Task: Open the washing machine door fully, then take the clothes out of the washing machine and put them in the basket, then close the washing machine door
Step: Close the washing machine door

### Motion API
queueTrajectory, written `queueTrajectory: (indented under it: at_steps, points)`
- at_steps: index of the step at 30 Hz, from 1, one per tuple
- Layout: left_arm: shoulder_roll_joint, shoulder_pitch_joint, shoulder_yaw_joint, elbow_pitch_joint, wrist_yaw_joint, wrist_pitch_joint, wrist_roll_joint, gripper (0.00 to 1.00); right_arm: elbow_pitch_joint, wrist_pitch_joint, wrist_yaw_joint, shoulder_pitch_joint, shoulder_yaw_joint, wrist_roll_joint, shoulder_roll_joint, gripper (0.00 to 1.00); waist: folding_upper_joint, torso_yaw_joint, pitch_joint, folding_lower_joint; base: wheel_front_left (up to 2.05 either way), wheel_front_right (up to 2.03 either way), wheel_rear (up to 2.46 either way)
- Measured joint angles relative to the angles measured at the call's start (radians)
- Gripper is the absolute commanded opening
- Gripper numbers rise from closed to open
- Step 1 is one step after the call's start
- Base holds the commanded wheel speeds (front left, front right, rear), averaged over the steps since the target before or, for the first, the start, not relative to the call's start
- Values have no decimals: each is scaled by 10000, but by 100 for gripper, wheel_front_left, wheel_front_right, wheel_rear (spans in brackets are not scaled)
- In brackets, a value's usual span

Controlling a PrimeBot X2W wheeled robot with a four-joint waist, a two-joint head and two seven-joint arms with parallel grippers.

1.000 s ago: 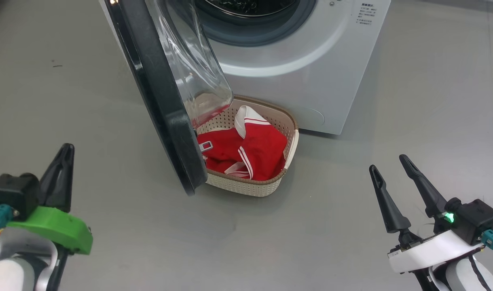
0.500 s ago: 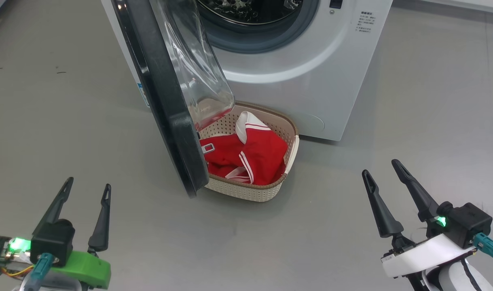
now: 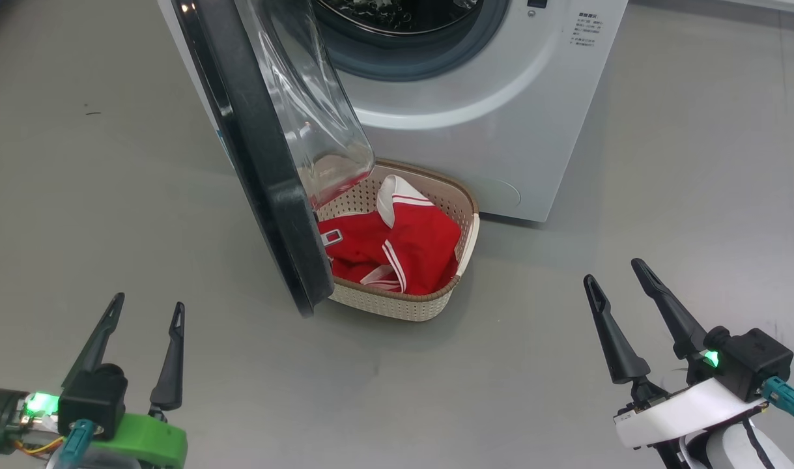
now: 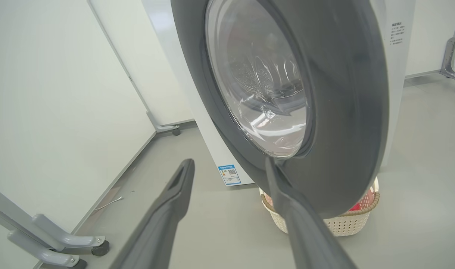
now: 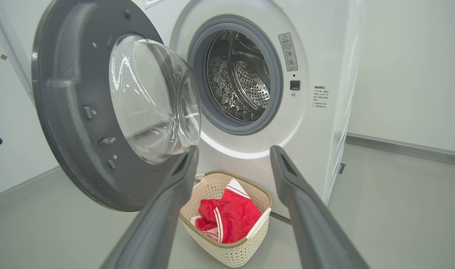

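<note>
Under door (image 3: 260, 163), basket (image 3: 403, 306) w/ clothes (image 3: 423, 241): closing swing may snag rim. Left gripper (image 3: 148, 301), right gripper (image 3: 612, 271) jaws open, empty.

The left gripper (image 3: 148, 301) stands at the lower left of the head view. Its two long dark fingers are spread apart, empty, and point up and slightly to the right. Its wrist has a green cover (image 3: 146, 443). The right gripper (image 3: 613, 270) stands at the lower right, also with its fingers wide apart and empty, leaning to the left. Its wrist has a white cover (image 3: 690, 409).
</note>
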Motion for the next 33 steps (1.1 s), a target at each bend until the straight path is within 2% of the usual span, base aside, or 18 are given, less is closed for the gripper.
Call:
queueTrajectory:
  at_steps: [14,15,16,17,25,28,33]
  points:
    - [-119,-3,-151,288,86,-184,31,100,-2,0,0,0,-29,0,2,100,0,-39,113,0,0,0,0]
    - [-155,-4,-142,324,86,-184,10,64,-2,0,0,0,-33,0,2,100,0,-42,118,0,0,0,0]
    - [-219,-4,-136,368,84,-182,-77,19,-2,0,0,0,-38,0,2,100,0,-45,122,0,0,0,0]
    - [-284,-4,-136,395,84,-182,-144,0,-2,0,0,0,-48,0,2,100,0,-47,125,0,0,0,0]
    - [-353,-21,-102,428,-67,-171,-362,0,-2,0,0,0,-65,0,2,100,0,-66,133,0,0,0,0]
    - [-671,-101,107,393,-368,0,-1383,0,-2,0,0,0,-75,0,2,100,0,-64,140,0,0,0,0]
    - [-1028,-416,407,424,-888,1007,-2999,0,8,0,0,0,-65,0,-15,100,0,-36,177,0,0,0,0]
